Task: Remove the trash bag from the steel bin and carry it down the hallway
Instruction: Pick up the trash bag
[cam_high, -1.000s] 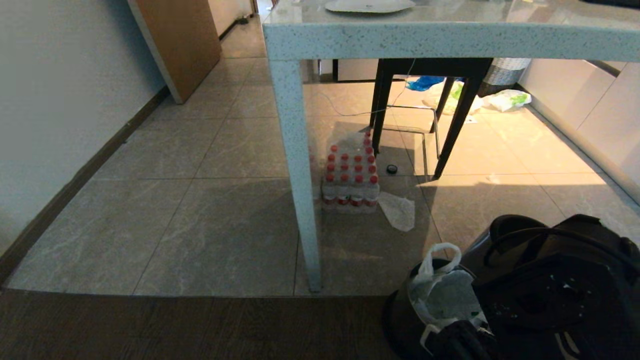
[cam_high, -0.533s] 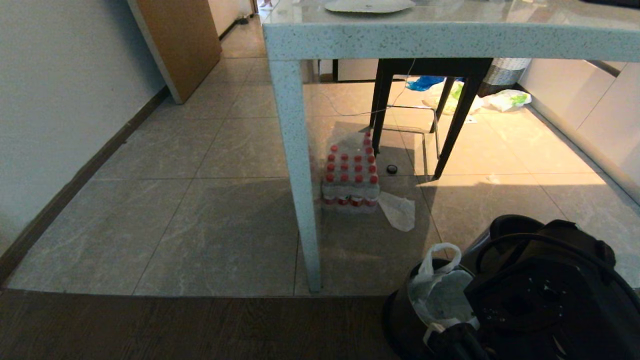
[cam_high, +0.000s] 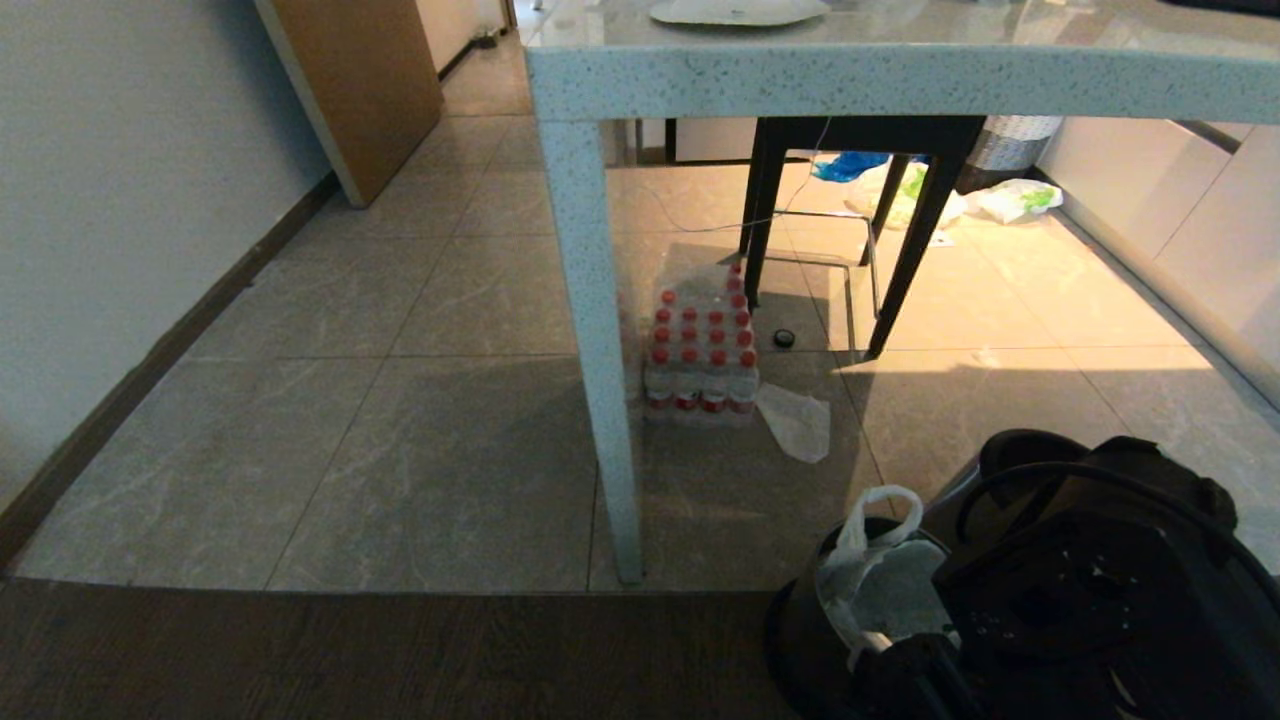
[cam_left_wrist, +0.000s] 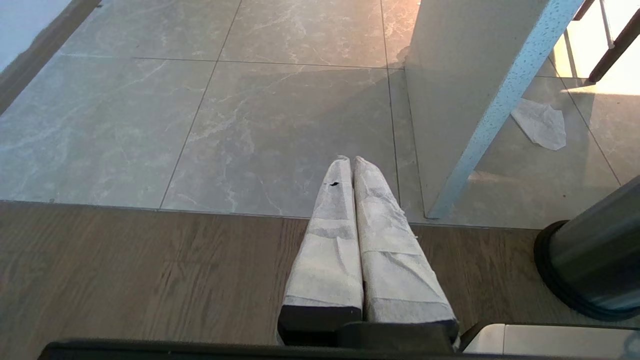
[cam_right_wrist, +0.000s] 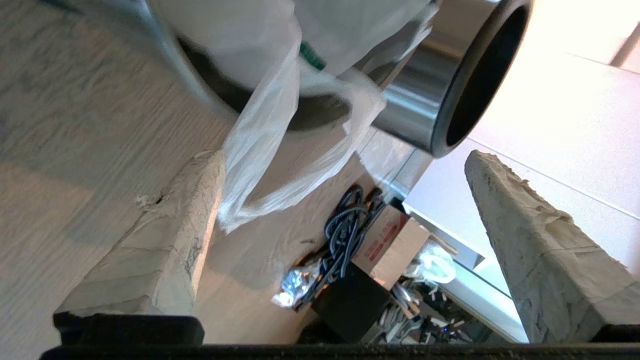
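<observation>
The steel bin (cam_high: 800, 640) stands on the wood floor at the lower right of the head view, by the table leg. The white trash bag (cam_high: 885, 590) sits in it, one loop handle (cam_high: 880, 505) standing up. My right arm (cam_high: 1080, 600) leans over the bin from the right. In the right wrist view my right gripper (cam_right_wrist: 345, 155) is open wide. The bag's other loop (cam_right_wrist: 270, 150) hangs beside one finger (cam_right_wrist: 170, 230), with nothing pinched. My left gripper (cam_left_wrist: 348, 161) is shut and empty, parked low, with the bin (cam_left_wrist: 595, 260) beside it. The tiled hallway (cam_high: 400, 300) runs ahead on the left.
A speckled table leg (cam_high: 600, 380) rises just left of the bin. Behind it are a pack of red-capped bottles (cam_high: 700, 360), a clear plastic scrap (cam_high: 797, 422) and dark chair legs (cam_high: 900, 250). A second steel cylinder (cam_right_wrist: 425, 115), cables and a cardboard box (cam_right_wrist: 395, 245) lie nearby.
My right arm has swung left over the bin and its wrist has turned. The gripper has spread a little wider. The bag and bin have stayed in place.
</observation>
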